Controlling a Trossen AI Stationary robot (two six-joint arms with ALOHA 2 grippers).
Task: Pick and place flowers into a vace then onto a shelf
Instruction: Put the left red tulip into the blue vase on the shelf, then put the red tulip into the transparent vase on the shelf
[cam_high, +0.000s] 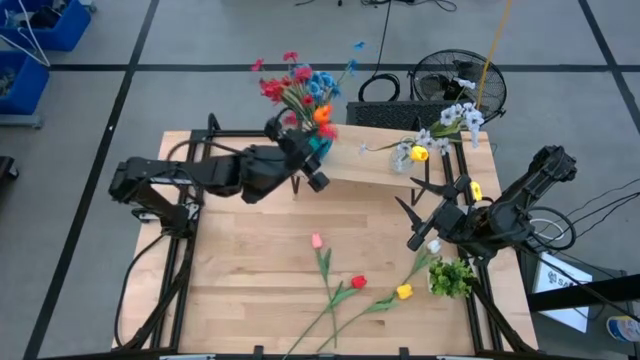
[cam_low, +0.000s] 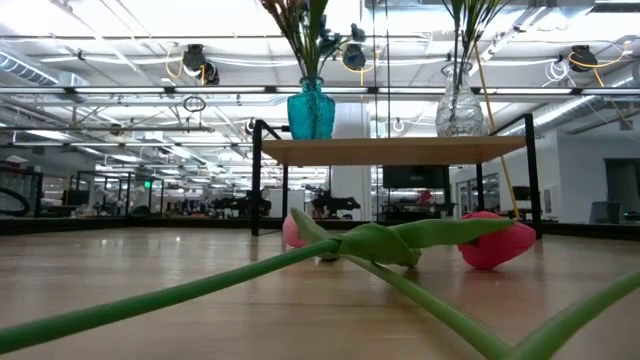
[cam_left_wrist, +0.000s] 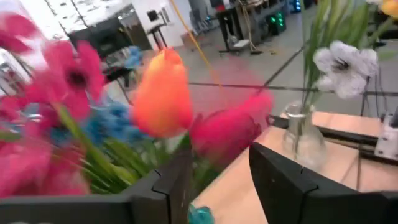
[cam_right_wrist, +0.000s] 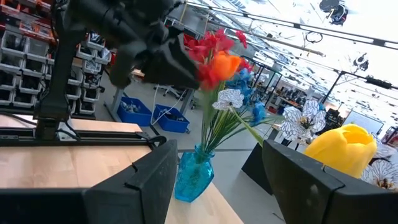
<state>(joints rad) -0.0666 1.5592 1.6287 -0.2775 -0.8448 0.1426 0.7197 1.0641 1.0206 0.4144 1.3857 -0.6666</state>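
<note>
Flowers (cam_high: 340, 285) lie on wooden table (cam_high: 240, 290) before shelf (cam_high: 380, 160).

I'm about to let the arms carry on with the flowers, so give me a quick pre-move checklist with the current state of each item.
1. Teal vase upright on the shelf: ok.
2. Clear vase upright on the shelf: ok.
3. Left gripper clear of the teal vase's bouquet: not ok, it sits right at the blossoms.
4. Left gripper empty: cannot tell; its fingers are spread apart, with blossoms crowding in front of them.
5. Right gripper open and empty, ready for a pick: ok.
6. Loose flowers on the table left to place: ok; pink, red and yellow ones lie there.
</note>
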